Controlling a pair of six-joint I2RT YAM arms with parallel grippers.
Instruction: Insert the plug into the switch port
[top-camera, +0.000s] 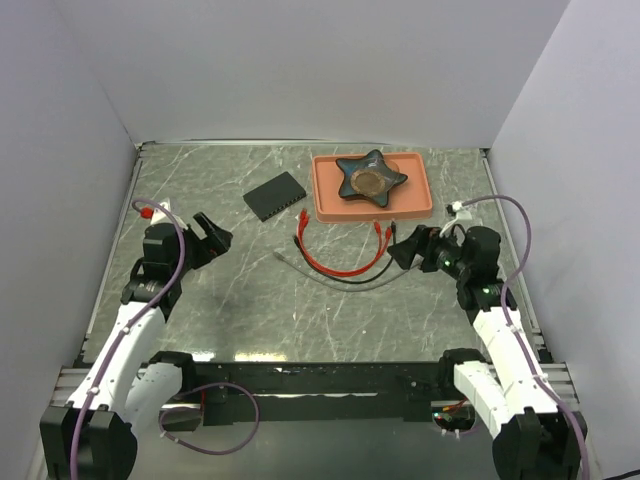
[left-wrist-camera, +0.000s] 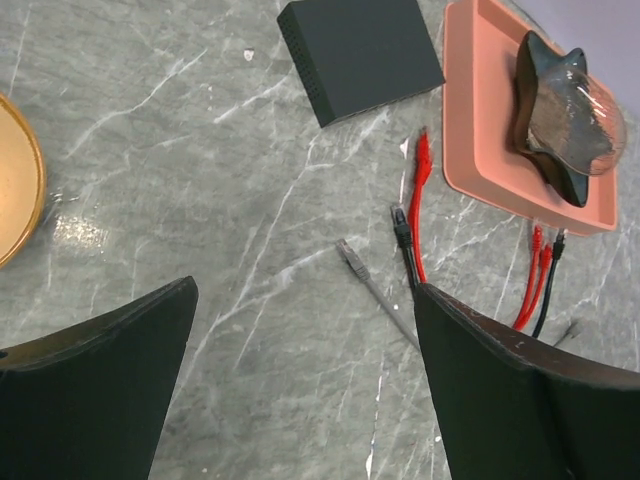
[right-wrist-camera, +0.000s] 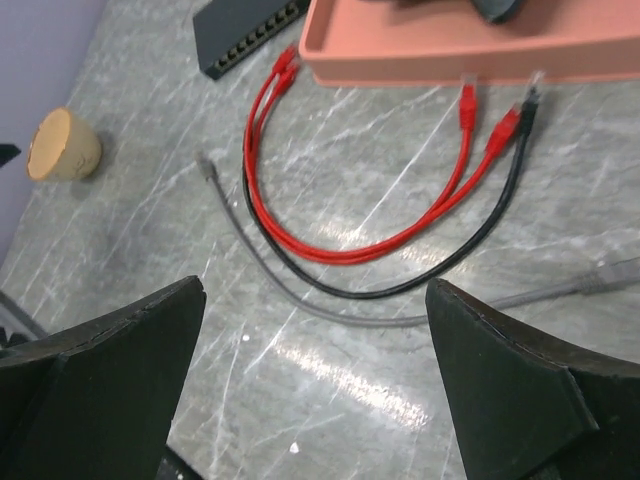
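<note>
The switch (top-camera: 274, 195) is a flat matte-black box lying at the back middle of the table; it also shows in the left wrist view (left-wrist-camera: 360, 55) and, with its row of sockets, in the right wrist view (right-wrist-camera: 245, 35). Red cables (top-camera: 335, 265), a black cable (right-wrist-camera: 440, 265) and a grey cable (right-wrist-camera: 290, 290) lie looped in front of it, with plugs at their ends. The grey plug (left-wrist-camera: 352, 258) lies free on the table. My left gripper (top-camera: 212, 238) is open and empty at the left. My right gripper (top-camera: 408, 248) is open and empty, to the right of the cables.
A salmon tray (top-camera: 425, 195) holding a dark star-shaped dish (top-camera: 370, 178) stands right of the switch. A tan round object (right-wrist-camera: 62, 145) sits at the left side. Grey walls close in the table on three sides.
</note>
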